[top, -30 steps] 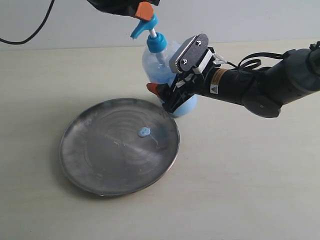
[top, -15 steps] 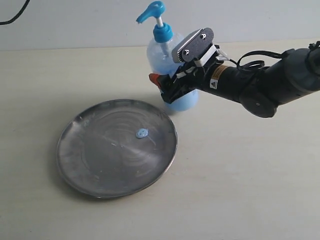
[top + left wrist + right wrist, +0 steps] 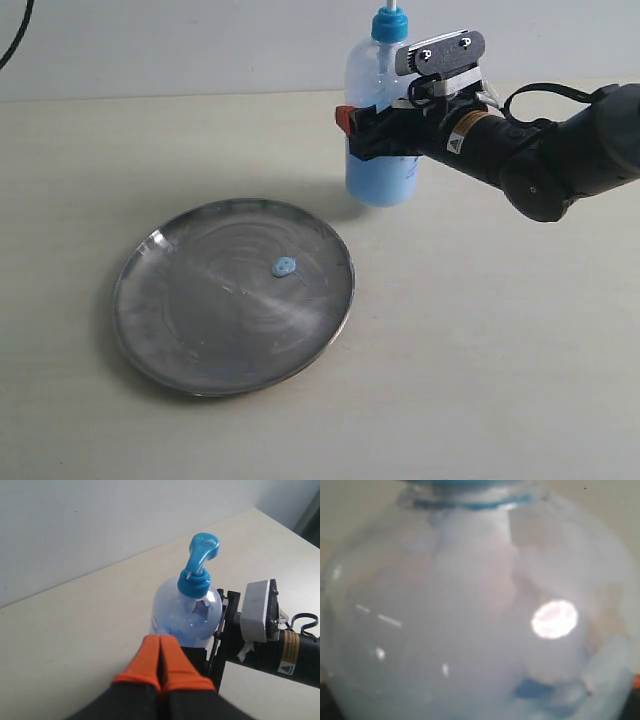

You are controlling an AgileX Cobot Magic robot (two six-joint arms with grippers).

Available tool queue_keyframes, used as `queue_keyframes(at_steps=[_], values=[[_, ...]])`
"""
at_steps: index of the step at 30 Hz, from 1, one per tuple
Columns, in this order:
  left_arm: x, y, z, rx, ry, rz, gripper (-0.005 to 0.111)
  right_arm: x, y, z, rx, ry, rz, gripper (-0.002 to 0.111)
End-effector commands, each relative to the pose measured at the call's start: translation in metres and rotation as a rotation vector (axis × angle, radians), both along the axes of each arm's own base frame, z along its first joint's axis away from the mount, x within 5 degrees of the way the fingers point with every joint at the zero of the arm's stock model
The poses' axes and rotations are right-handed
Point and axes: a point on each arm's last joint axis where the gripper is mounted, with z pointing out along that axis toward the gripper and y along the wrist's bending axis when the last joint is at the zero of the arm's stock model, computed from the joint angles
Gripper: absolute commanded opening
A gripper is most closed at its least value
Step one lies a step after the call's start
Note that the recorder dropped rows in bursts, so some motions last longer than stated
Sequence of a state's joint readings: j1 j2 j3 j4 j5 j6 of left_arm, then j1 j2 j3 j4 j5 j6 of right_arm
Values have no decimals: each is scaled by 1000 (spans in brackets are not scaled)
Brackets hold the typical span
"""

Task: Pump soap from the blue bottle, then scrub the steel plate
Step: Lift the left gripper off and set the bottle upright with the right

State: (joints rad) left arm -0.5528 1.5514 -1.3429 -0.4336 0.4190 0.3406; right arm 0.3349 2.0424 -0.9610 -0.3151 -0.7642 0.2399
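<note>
The steel plate (image 3: pixel 200 340) lies flat on the table, with a small blob of soap (image 3: pixel 285 266) near its middle. Behind its right side the blue bottle (image 3: pixel 375 185) stands upright, apart from the plate, and its pump head is cut off by the top of the exterior view. My right gripper (image 3: pixel 385 138) is shut on the bottle's body, which fills the right wrist view (image 3: pixel 470 610). My left gripper (image 3: pixel 161 647) is shut on nothing, above and beside the bottle (image 3: pixel 182 615), short of the pump head (image 3: pixel 202 550). It is outside the exterior view.
The pale table (image 3: pixel 500 350) runs to a grey wall (image 3: pixel 200 40) just behind the bottle. My right arm (image 3: pixel 550 160) reaches in from the right edge. A black cable (image 3: pixel 12 40) hangs at the top left corner.
My right gripper has carried the bottle back and to the right, off the plate's rim, and stood it upright from its tilt. My left gripper has risen out of the exterior view.
</note>
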Motion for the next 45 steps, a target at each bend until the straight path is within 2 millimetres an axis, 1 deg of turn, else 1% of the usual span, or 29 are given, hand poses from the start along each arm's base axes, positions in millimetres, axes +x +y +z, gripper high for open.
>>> queue_keyframes(at_steps=[1,3,7,12,15,17,19,21,23,28,32,34,37,43,45], values=[[-11,6,0,-36,-14,25,0,6,-7,21,101,-93,-23,0],[-14,9,-2,-40,-18,32,0,8,-10,19,98,-84,-30,0],[-22,15,-5,-48,-16,43,0,8,-9,12,79,-71,-13,0],[-45,30,-10,-56,-14,54,0,9,-10,-9,72,-56,-8,0],[-58,40,-7,-77,-62,77,0,11,-13,-15,84,-48,-29,0],[-63,45,-5,-81,-93,84,0,11,-12,-14,83,-50,-27,0],[-65,47,-5,-74,-106,84,0,11,-12,-14,79,-52,-26,7],[-67,48,-3,-62,-123,79,0,11,-12,-14,73,-56,-25,20],[-70,50,0,-67,-129,77,0,11,-12,-14,73,-56,-25,39],[-73,52,2,-57,-134,68,0,11,-12,-14,66,-60,-23,72],[-74,51,1,-50,-122,61,0,11,-12,-12,51,-74,-19,90],[-74,51,1,-48,-117,59,0,11,-13,-10,53,-80,-19,96],[-74,51,0,-46,-114,57,0,10,-13,-4,46,-80,-22,100],[-74,51,0,-45,-112,56,0,8,-17,7,-45,-7,-39,100],[-74,51,0,-45,-112,56,0,5,-16,13,-77,5,-17,100]])
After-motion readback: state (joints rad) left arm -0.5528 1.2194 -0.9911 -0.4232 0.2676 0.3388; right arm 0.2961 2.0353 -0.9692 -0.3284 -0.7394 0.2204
